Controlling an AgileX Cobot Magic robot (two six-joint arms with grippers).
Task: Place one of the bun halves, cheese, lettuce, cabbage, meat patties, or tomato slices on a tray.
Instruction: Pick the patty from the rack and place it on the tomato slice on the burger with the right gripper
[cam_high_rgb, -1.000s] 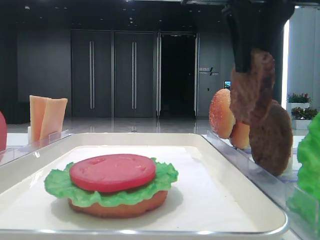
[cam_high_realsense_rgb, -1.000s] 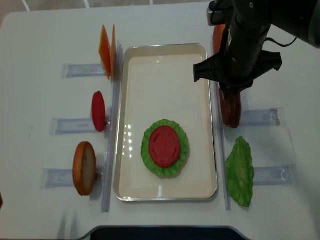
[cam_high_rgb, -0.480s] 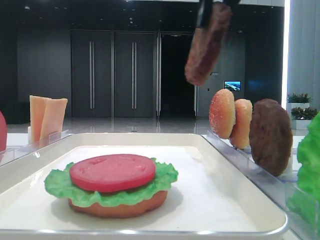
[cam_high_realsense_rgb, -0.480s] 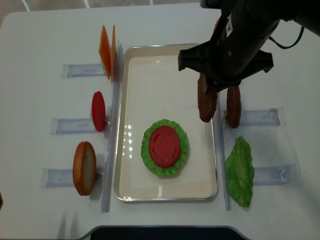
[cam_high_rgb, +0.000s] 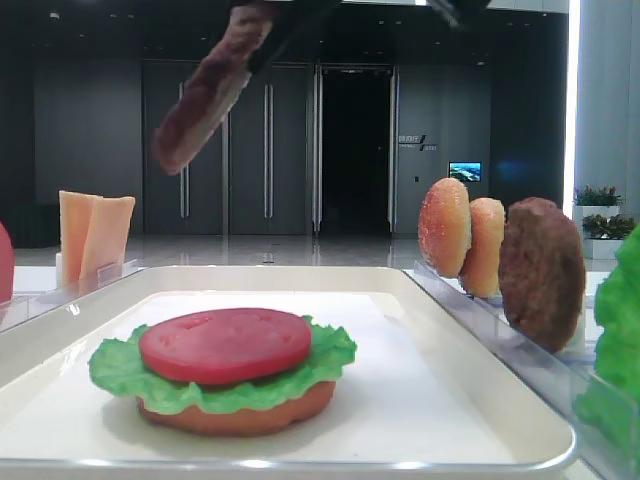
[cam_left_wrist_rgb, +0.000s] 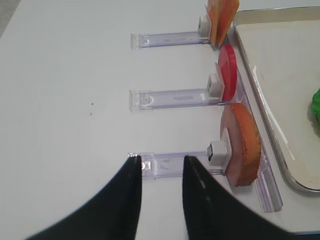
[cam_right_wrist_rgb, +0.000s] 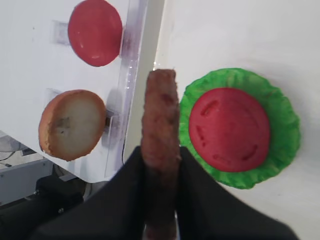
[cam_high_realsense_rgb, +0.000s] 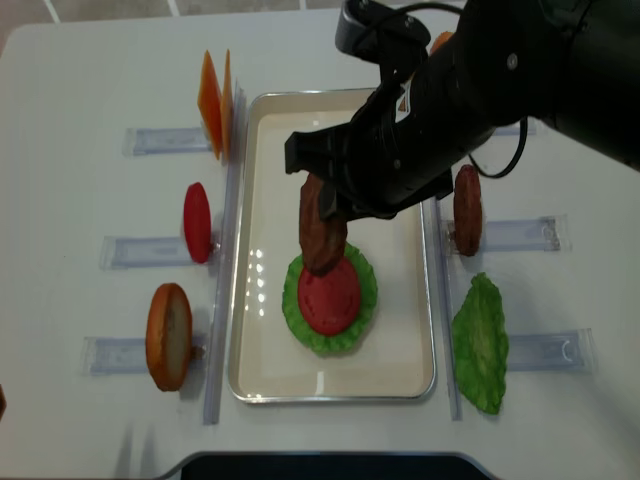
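My right gripper (cam_right_wrist_rgb: 161, 156) is shut on a dark brown meat patty (cam_high_realsense_rgb: 322, 232), held edge-on and tilted in the air (cam_high_rgb: 200, 105). It hangs over the cream tray (cam_high_realsense_rgb: 300, 150), just above and left of the stack there. That stack is a tomato slice (cam_high_realsense_rgb: 328, 293) on lettuce (cam_high_realsense_rgb: 295, 322) on a bun half (cam_high_rgb: 240, 415). In the right wrist view the patty (cam_right_wrist_rgb: 160, 110) runs beside the tomato slice (cam_right_wrist_rgb: 229, 129). My left gripper (cam_left_wrist_rgb: 160, 160) is open and holds nothing, over a clear rack (cam_left_wrist_rgb: 165, 166) left of the tray.
A second patty (cam_high_realsense_rgb: 466, 210) stands in the right rack, with a loose lettuce leaf (cam_high_realsense_rgb: 481, 343) nearer and bun halves (cam_high_rgb: 445, 228) further back. Left of the tray stand cheese slices (cam_high_realsense_rgb: 213, 105), a tomato slice (cam_high_realsense_rgb: 197, 222) and a bun half (cam_high_realsense_rgb: 168, 335).
The right gripper lifted the patty from the right rack and carried it left across the tray to above the stack, tilting it. The left side is unchanged.
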